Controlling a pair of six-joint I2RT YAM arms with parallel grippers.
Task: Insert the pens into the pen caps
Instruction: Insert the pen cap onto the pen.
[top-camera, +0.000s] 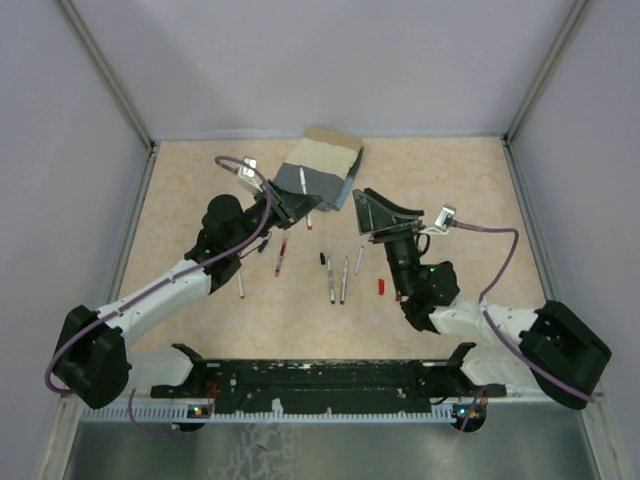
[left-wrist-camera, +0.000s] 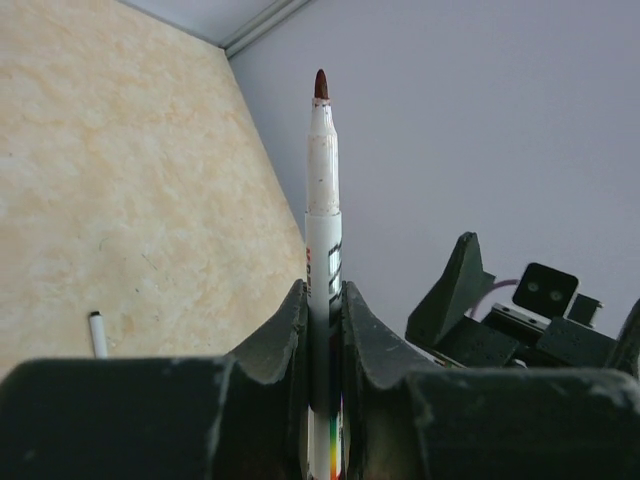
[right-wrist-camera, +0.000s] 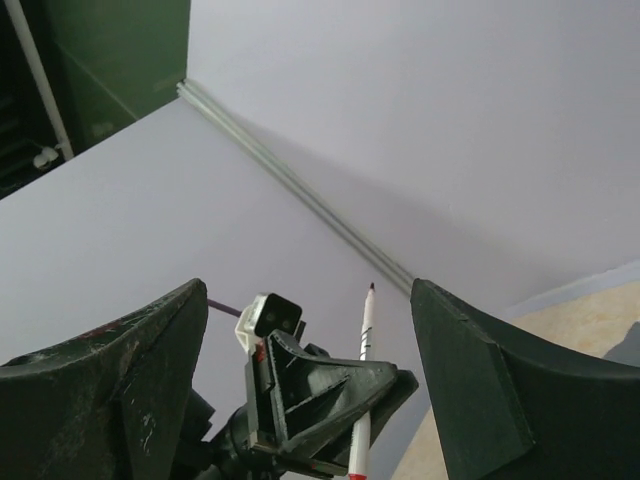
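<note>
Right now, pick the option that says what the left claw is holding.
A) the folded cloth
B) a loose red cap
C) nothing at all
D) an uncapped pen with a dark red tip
D: in the left wrist view the left claw is shut on a white-barrelled pen, whose bare dark red tip sticks out well beyond the grip.

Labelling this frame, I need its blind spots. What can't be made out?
Left wrist: the held pen, lower barrel hidden inside the left gripper and cut by the bottom edge.
Top view: loose pens too small to tell capped ends.
Right wrist: right gripper faces walls; table mostly cut off.
</note>
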